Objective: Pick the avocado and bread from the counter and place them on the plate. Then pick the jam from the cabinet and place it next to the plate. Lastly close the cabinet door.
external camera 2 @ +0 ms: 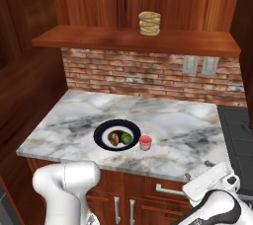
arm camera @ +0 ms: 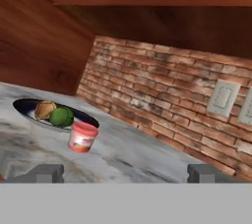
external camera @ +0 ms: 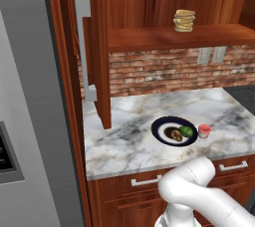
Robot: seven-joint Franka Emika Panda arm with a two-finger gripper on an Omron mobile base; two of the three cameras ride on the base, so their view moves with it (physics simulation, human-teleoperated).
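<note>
Low beside the counter (external camera 2: 188, 120), jaws spread wide and empty, facing the jam (arm camera: 82, 136).

Glossy green on the avocado (external camera: 187, 131); dark brown with lighter speckles on the bread (external camera: 174, 134). Navy rim, white inner ring, dark centre on the plate (external camera: 160, 126). Pinkish-red top with pale label on the jam (external camera: 204, 131). White-and-grey veined marble across the counter (external camera: 124, 141). Reddish-brown wood grain on the cabinet door (external camera: 99, 47), silver on its handle (external camera: 83, 47). Red-brown brick with pale mortar along the backsplash (external camera 2: 148, 76). Tan on the stacked discs (external camera 2: 149, 23).
</note>
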